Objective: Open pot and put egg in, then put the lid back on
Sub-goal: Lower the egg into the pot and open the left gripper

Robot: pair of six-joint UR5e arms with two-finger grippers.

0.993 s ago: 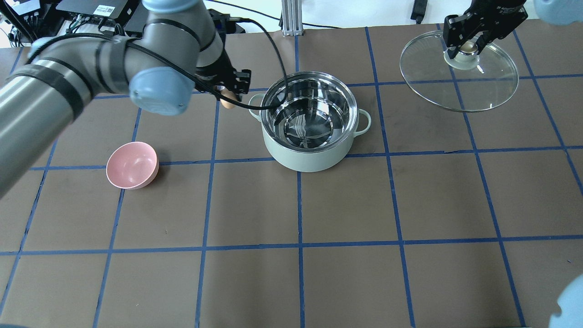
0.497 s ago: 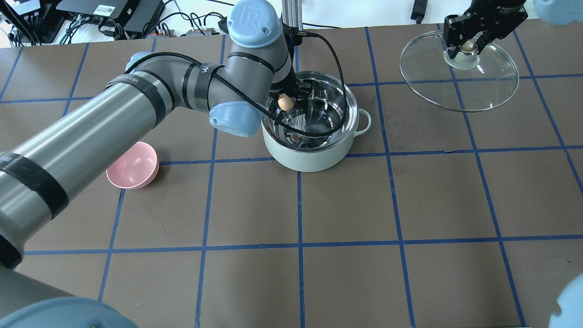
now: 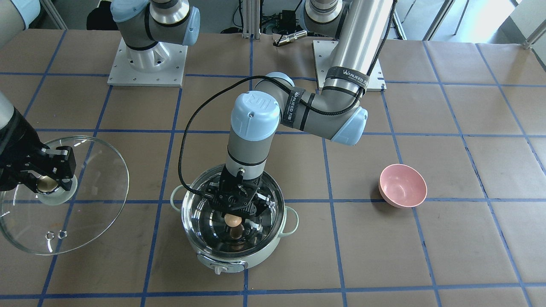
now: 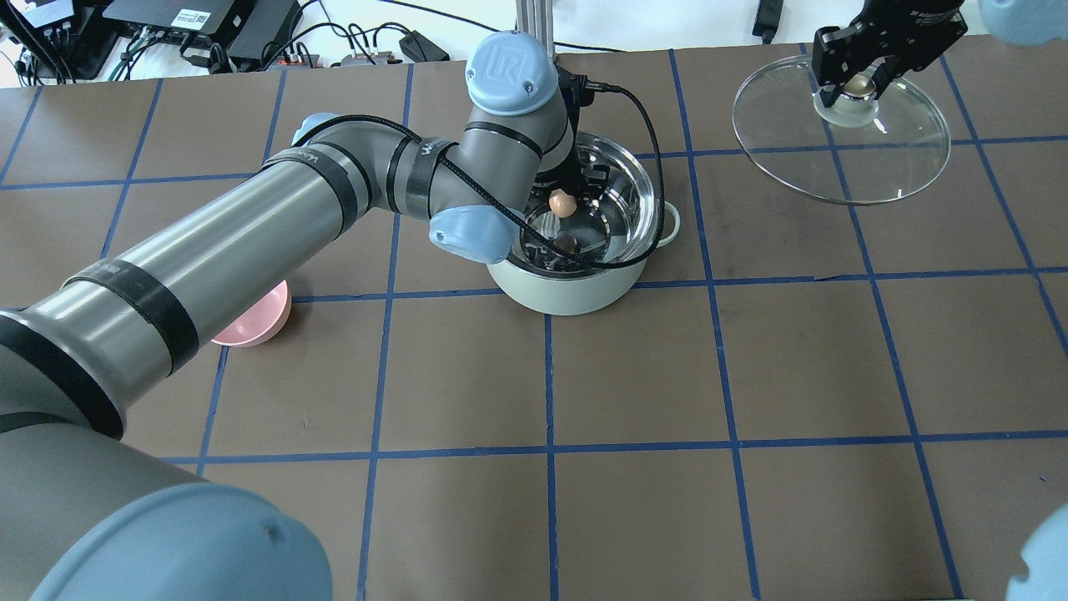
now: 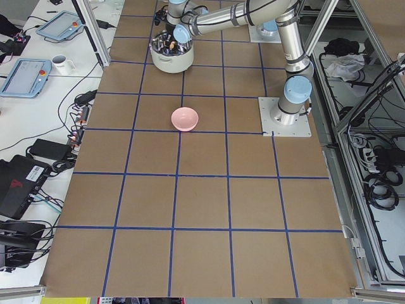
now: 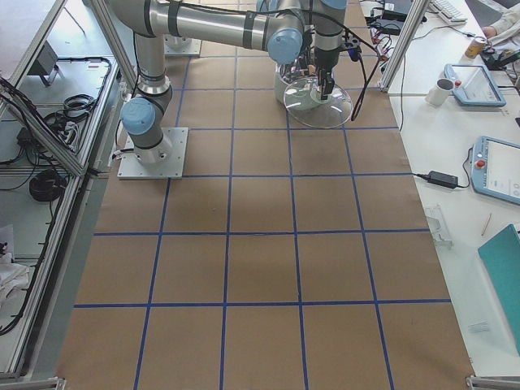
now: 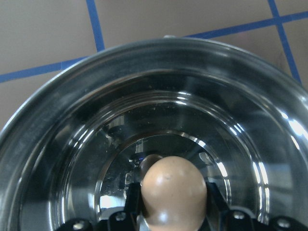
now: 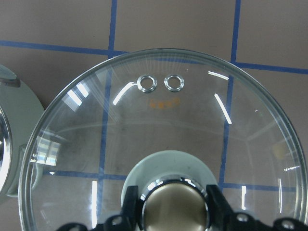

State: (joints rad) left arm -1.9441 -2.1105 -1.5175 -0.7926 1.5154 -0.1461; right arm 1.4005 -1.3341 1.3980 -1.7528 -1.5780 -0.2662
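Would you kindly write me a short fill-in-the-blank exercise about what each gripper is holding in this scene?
1. The left gripper holds the ____ over the steel inside of the open pot.
2. The right gripper has its jaws shut on the lid by its ____.
3. The pink bowl lies on the robot's ____ side of the pot.
Missing words: egg; knob; left.

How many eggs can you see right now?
1. The egg is held in the left claw over the open pot's floor. The darker blob below it looks like its reflection in the steel; none shows elsewhere.
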